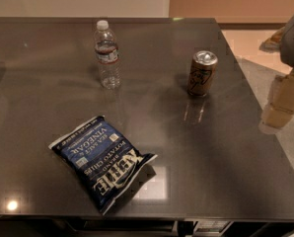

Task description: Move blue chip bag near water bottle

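Dark, glossy table [226,172] seen from above its near edge. The blue chip bag [102,162] lies flat on the near left part of the table, close to the front edge, set at a slant with one corner toward the front. Its white lettering, upside down from this side, reads as Kettle Brand sea salt and vinegar potato chips.

The water bottle [107,53], clear with a white cap and a dark label band, stands upright toward the far side of the table, well apart from the bag and roughly in line with it. A tan-gold soda can [202,73] stands upright to the right of the bottle, also well apart from the bag, with its reflection showing in the tabletop before it.

The gripper [281,102] hangs at the right margin, at the table's right edge, apart from all three things and holding nothing. It is open.
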`<move>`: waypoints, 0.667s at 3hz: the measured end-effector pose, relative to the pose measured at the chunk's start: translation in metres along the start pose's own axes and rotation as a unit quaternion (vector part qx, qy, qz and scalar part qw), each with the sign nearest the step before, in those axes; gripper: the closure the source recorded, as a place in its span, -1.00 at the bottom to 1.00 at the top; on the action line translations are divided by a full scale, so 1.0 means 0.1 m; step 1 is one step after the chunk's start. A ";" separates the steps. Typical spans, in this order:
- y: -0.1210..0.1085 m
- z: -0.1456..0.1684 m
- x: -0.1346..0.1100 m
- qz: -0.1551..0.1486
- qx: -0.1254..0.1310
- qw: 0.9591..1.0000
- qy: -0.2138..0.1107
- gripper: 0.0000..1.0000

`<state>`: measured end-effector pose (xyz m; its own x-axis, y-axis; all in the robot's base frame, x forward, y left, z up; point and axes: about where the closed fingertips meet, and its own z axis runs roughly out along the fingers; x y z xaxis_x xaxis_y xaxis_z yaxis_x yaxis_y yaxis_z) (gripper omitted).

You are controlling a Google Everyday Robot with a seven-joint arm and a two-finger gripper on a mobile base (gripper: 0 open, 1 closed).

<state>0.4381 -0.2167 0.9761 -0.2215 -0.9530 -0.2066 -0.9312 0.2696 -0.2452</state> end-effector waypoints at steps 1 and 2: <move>0.00 0.00 0.00 0.000 0.000 1.000 0.000 -1.00; 0.01 0.03 -0.06 -0.003 -0.003 1.000 -0.004 -1.00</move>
<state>0.4388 -0.2106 0.9745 -0.2126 -0.9536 -0.2130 -0.9343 0.2622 -0.2413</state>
